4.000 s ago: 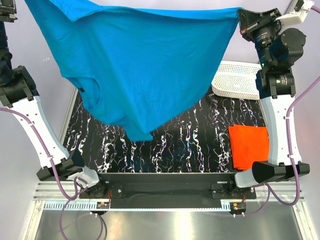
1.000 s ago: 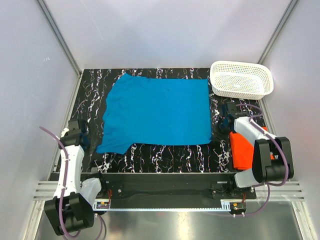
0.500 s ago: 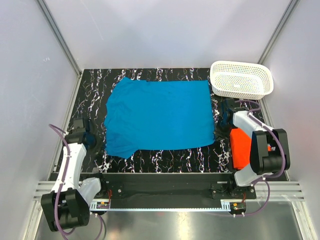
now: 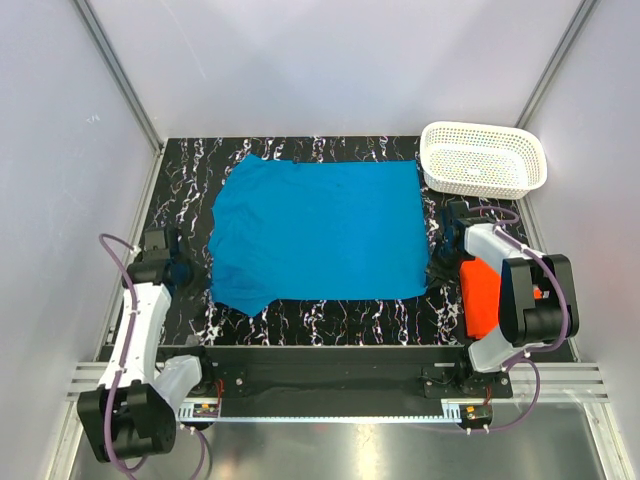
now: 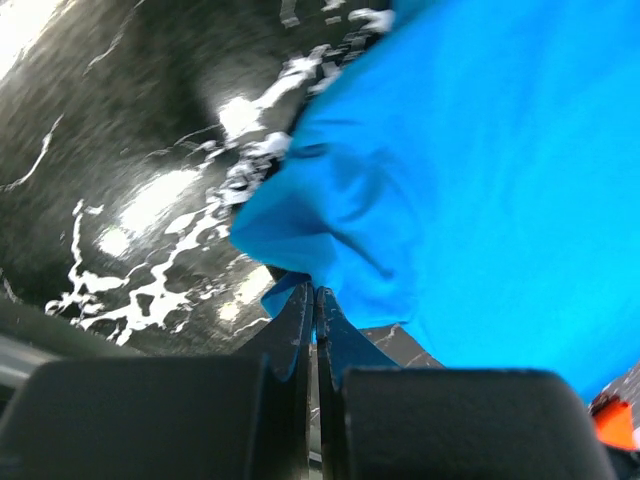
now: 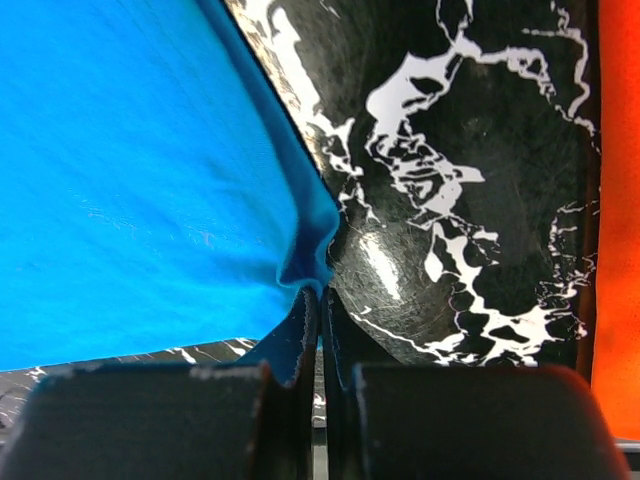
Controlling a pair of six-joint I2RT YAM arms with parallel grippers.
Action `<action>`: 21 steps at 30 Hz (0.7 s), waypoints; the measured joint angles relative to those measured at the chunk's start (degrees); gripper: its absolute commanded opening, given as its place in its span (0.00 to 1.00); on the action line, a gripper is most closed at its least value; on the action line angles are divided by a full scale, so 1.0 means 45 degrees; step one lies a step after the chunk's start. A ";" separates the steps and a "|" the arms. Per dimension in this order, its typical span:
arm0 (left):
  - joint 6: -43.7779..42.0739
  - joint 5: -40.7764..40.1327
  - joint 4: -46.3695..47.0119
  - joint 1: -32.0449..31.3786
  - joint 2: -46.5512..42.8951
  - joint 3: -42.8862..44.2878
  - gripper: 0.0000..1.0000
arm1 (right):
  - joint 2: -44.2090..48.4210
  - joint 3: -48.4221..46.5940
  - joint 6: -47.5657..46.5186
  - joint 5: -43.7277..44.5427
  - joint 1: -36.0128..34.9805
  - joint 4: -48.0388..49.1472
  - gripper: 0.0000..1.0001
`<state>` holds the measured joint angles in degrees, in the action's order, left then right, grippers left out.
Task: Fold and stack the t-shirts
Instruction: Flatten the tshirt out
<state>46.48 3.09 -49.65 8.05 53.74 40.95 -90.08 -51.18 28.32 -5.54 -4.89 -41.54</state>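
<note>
1. We find the left claw (image 5: 316,300) pressed closed, pinching the left edge of the blue t-shirt (image 4: 320,230).
2. The right claw (image 6: 320,300) is closed too, pinching the shirt's right hem.
3. The blue t-shirt lies spread flat across the centre of the desk (image 4: 330,315).
4. The orange-red t-shirt (image 4: 478,295) lies folded at the desk's right edge.

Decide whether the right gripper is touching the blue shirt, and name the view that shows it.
Touching. The right wrist view shows the right gripper shut on a pinched fold at the blue shirt edge.
</note>
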 measured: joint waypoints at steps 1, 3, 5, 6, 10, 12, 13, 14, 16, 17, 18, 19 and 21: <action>-0.0112 0.0005 0.0024 -0.0107 0.0015 0.0151 0.00 | 0.0000 0.0029 0.0000 0.0000 0.0005 -0.0015 0.03; -0.0374 0.0053 0.0126 -0.0267 0.0170 0.0481 0.00 | 0.0000 0.0034 0.0000 0.0010 0.0005 -0.0039 0.03; -0.0597 0.0141 0.0330 -0.0330 0.0500 0.0874 0.00 | 0.0000 0.0019 0.0000 0.0024 0.0005 -0.0049 0.02; -0.0714 0.0204 0.0461 -0.0330 0.0719 0.1132 0.00 | 0.0000 0.0000 0.0000 0.0039 0.0005 -0.0068 0.02; -0.1030 0.0461 0.1107 -0.0335 0.1617 0.2103 0.00 | 0.0000 -0.0398 -0.0005 0.0136 0.0005 -0.0194 0.02; -0.1093 0.0631 0.1530 -0.0369 0.2074 0.2521 0.00 | -0.0024 -0.0772 -0.0015 0.0223 0.0005 -0.0243 0.01; -0.1122 0.0690 0.1661 -0.0393 0.2293 0.2725 0.00 | -0.0049 -0.0981 -0.0015 0.0296 0.0005 -0.0253 0.02; -0.1146 0.0743 0.1831 -0.0413 0.2521 0.2919 0.00 | -0.0126 -0.1273 -0.0019 0.0359 0.0015 -0.0287 0.01; -0.1209 0.0874 0.2064 -0.0447 0.3094 0.3400 0.00 | -0.0350 -0.1817 -0.0049 0.0408 0.0049 -0.0287 0.01; -0.1234 0.0918 0.2166 -0.0452 0.3327 0.3589 0.00 | -0.0447 -0.2011 -0.0058 0.0427 0.0068 -0.0272 0.01; -0.1277 0.0962 0.2244 -0.0471 0.3648 0.3847 0.00 | -0.0602 -0.2283 -0.0068 0.0442 0.0083 -0.0335 0.01; -0.1302 0.0991 0.2297 -0.0471 0.3983 0.4124 0.00 | -0.0777 -0.2555 -0.0083 0.0457 0.0102 -0.0340 0.01; -0.1355 0.1030 0.2361 -0.0481 0.4707 0.4765 0.00 | -0.1185 -0.3104 -0.0136 0.0510 0.0121 -0.0374 0.01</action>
<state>40.38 7.73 -39.03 5.89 74.91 62.39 -95.42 -65.14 27.70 -3.25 -4.34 -43.22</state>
